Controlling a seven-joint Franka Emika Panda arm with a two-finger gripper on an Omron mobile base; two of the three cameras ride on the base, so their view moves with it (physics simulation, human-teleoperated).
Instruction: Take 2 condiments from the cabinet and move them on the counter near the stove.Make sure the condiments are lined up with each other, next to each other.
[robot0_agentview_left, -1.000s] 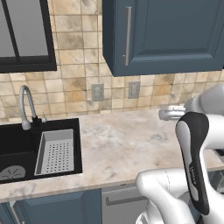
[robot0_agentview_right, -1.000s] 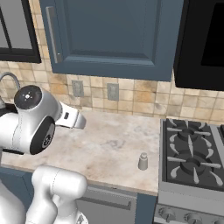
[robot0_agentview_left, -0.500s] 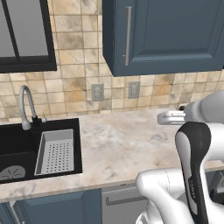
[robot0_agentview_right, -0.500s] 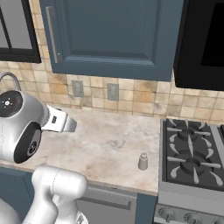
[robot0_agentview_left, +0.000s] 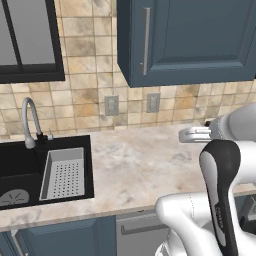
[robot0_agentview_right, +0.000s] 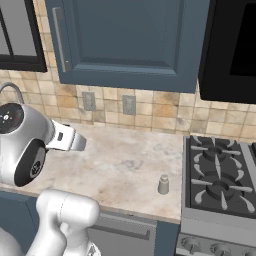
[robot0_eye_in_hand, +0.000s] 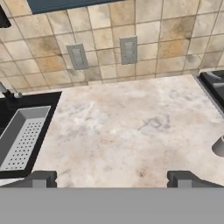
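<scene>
My gripper (robot0_eye_in_hand: 109, 178) hangs released, empty; grey-white shaker (robot0_agentview_right: 163, 184) stands upright just beside the stove (robot0_agentview_right: 220, 180), toward my right fingertip.

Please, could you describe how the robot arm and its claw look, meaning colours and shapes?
The arm is glossy white with rounded, tube-like links, and dark black bands sit at its joints. One round joint cap is dark with small marks on it. The claw ends in two small dark grey, blocky fingertips. No loose cables are visible.
</scene>
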